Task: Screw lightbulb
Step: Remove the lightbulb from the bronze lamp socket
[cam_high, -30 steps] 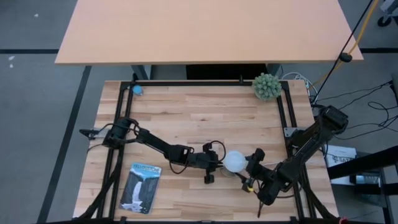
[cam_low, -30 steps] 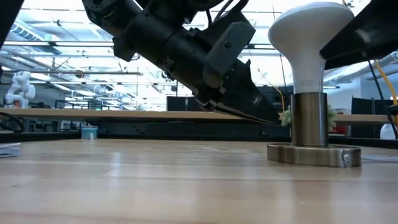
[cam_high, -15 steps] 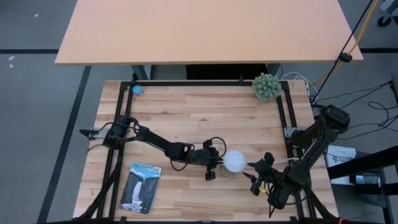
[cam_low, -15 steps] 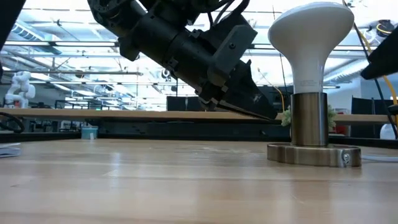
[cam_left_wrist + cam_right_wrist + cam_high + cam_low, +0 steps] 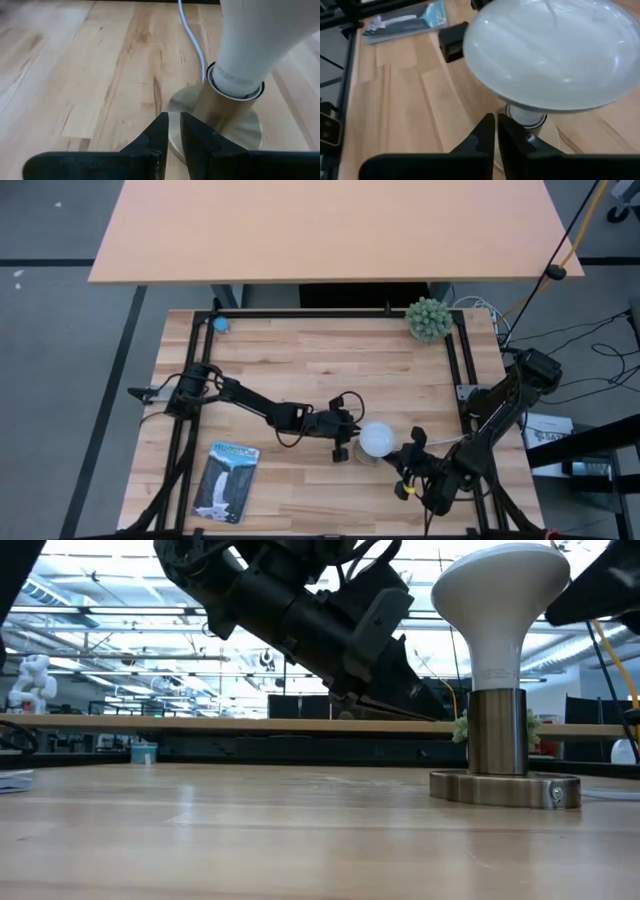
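Note:
The white lightbulb (image 5: 376, 439) stands upright with its neck (image 5: 240, 65) in a brass socket whose round flat base (image 5: 505, 788) rests on the table. My left gripper (image 5: 174, 120) comes from the table's left, slanting down. Its fingers are shut to a narrow slit with nothing between them, and their tips stand over the base's rim (image 5: 172, 107). My right gripper (image 5: 496, 120) is shut on nothing beside the bulb's right side, its tips below the globe (image 5: 555, 50) and pointing at the neck. My left gripper has its fingertips (image 5: 161, 122) well above the brass base's rim, clear of it. My right gripper stands close beside the globe (image 5: 500, 585); whether it touches the bulb, I cannot tell.
A white cord (image 5: 192, 40) runs from the socket across the table. A green ball-shaped plant (image 5: 428, 318) stands at the far right corner. A flat printed packet (image 5: 225, 480) lies near the front left. A small blue thing (image 5: 220, 325) sits at the far left.
My right gripper has drawn back from the bulb toward the table's right edge with its fingers spread, then has shut and come back close beside the bulb. My left gripper has swung a little toward the far edge. The bulb and socket have stayed in place.

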